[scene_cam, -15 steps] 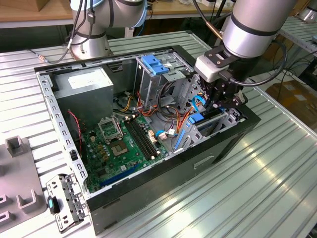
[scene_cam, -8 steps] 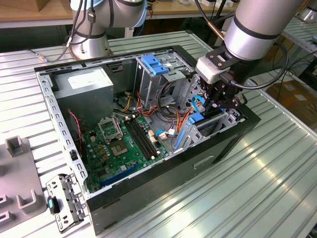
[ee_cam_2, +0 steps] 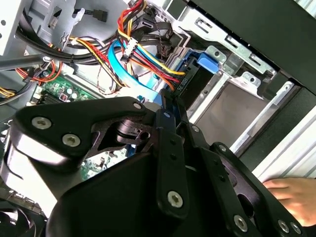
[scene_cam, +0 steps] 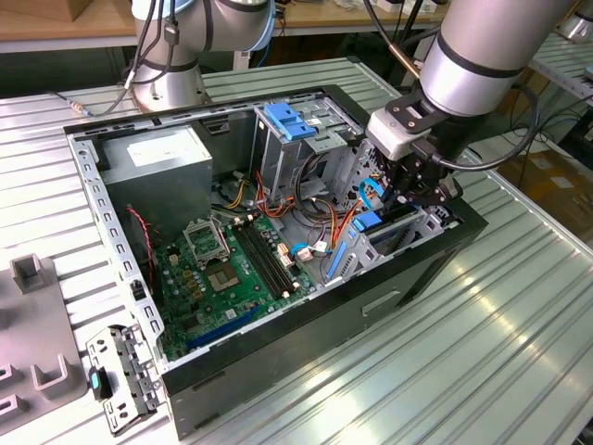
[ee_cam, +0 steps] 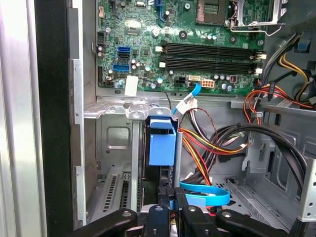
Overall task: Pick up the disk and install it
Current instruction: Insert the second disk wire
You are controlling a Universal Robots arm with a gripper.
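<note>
The jaws (ee_cam: 170, 205) are clamped on the thin upper edge of the disk (ee_cam: 162, 143), which is standing on edge in the drive bay at the lower middle of the first wrist view, its blue carrier tab facing the camera. In the exterior view the jaws (scene_cam: 408, 199) are reaching down into the right end of the open computer case (scene_cam: 445, 255), and the disk (scene_cam: 369, 221) is sitting there in its slot. A flat blue cable (ee_cam: 205, 195) is curling just beside the jaws. The green motherboard (scene_cam: 232, 273) is lying at centre frame. The case is resting on a ribbed metal tabletop (scene_cam: 482, 362). A person's hand (ee_cam_2: 294, 192) is showing at the lower right of the second wrist view.
</note>
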